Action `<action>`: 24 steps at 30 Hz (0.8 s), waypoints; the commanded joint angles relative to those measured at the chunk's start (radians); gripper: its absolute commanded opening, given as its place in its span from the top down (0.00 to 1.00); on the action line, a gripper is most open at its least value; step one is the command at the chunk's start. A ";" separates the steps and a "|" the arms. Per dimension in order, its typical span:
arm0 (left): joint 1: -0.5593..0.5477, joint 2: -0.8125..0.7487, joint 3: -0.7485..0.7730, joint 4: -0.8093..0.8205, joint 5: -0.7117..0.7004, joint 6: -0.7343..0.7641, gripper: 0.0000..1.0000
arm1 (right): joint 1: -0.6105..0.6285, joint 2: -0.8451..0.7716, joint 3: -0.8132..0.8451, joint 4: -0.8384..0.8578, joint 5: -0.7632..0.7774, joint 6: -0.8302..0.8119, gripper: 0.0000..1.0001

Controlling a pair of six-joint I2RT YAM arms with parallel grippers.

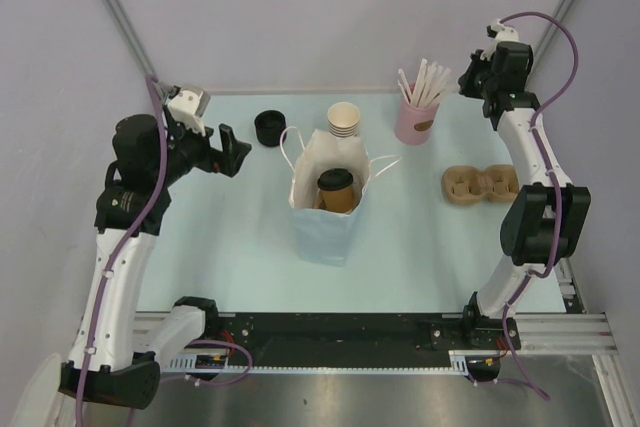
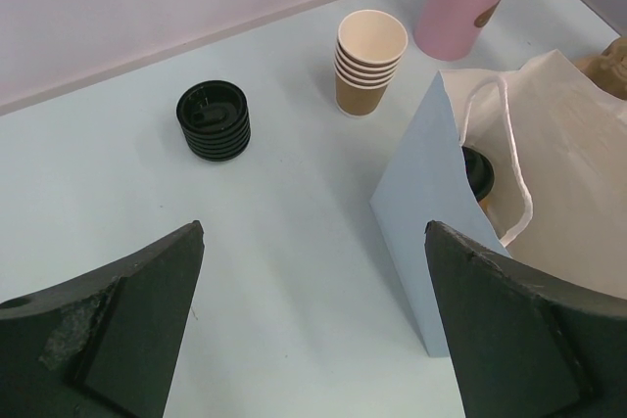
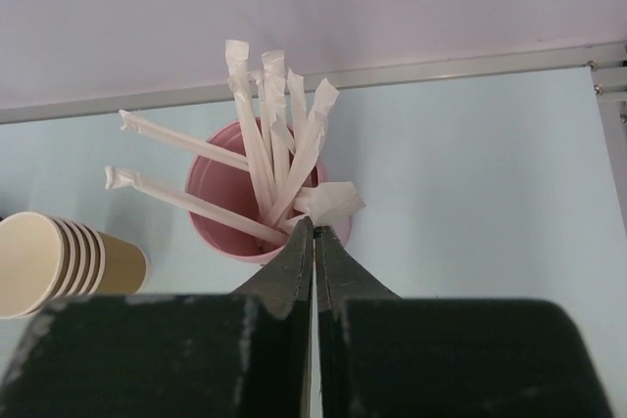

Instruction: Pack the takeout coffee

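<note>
I can read no words or numbers anywhere. The pink cup (image 1: pixel 413 119), just right of the stack of lidless cups (image 1: pixel 343 119), carries a small brown mark, perhaps a logo, too small for me to make out.

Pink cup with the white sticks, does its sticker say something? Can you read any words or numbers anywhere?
No words or numbers can be read in any view.
The pink cup has a small brown oval sticker, too blurred to read.
The stack of black lids has raised marks on top, too small to read.
The stack of brown cups and the paper bag show no print.
</note>
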 commanded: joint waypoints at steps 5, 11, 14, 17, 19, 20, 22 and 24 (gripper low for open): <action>0.025 -0.031 -0.006 0.040 0.043 -0.024 0.00 | 0.031 -0.182 0.024 0.015 0.027 -0.056 1.00; 0.033 -0.040 -0.011 0.044 0.057 -0.032 0.00 | 0.096 -0.341 0.018 -0.020 0.049 -0.109 1.00; 0.038 -0.048 -0.014 0.049 0.060 -0.035 0.00 | 0.113 -0.406 0.027 -0.051 0.026 -0.109 1.00; 0.042 -0.051 -0.018 0.049 0.063 -0.037 0.00 | 0.114 -0.450 0.059 -0.100 -0.049 -0.096 1.00; 0.044 -0.053 -0.020 0.050 0.067 -0.040 0.00 | 0.113 -0.461 0.102 -0.146 -0.150 -0.099 1.00; 0.045 -0.053 -0.021 0.052 0.069 -0.041 0.00 | 0.114 -0.472 0.114 -0.165 -0.189 -0.101 1.00; 0.047 -0.053 -0.021 0.053 0.069 -0.043 0.00 | 0.114 -0.489 0.139 -0.199 -0.265 -0.089 1.00; 0.048 -0.054 -0.023 0.055 0.070 -0.043 0.00 | 0.114 -0.513 0.150 -0.215 -0.330 -0.075 1.00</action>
